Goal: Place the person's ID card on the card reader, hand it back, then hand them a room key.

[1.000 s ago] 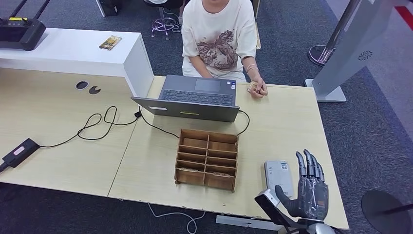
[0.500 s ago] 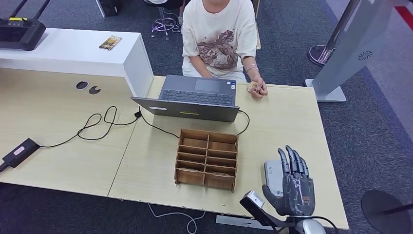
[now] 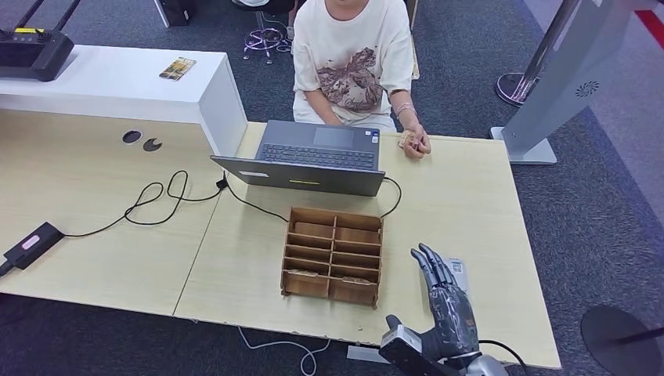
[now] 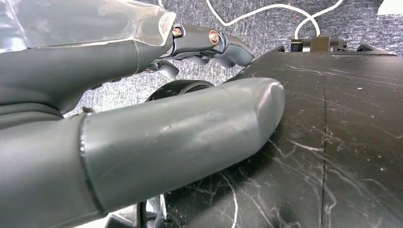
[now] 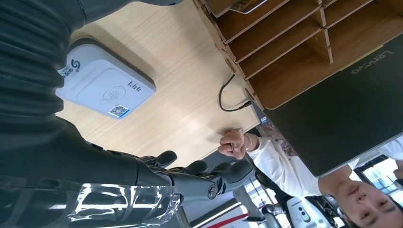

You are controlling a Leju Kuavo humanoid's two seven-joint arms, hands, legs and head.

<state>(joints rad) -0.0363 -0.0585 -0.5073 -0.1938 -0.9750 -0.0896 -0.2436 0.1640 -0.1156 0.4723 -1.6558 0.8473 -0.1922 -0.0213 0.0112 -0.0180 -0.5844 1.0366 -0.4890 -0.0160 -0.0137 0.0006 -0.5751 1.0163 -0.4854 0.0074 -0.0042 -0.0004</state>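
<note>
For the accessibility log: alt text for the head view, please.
The robot's right hand, fingers extended and empty, hovers over the white card reader at the desk's near right. Beyond it stand a wooden slotted organizer, an open laptop and a seated person's hand resting on the desk.

The head view looked steeply down from high over the surface point(image 3: 470, 196). The right wrist view sat close behind the right hand point(image 5: 190, 178), turned over, sharing the card reader point(image 5: 107, 90) and wooden organizer point(image 3: 333, 254). The left wrist view faced the floor.

Bright, even overhead light; soft shadows; wrist views sharp, glare on plastic.
</note>
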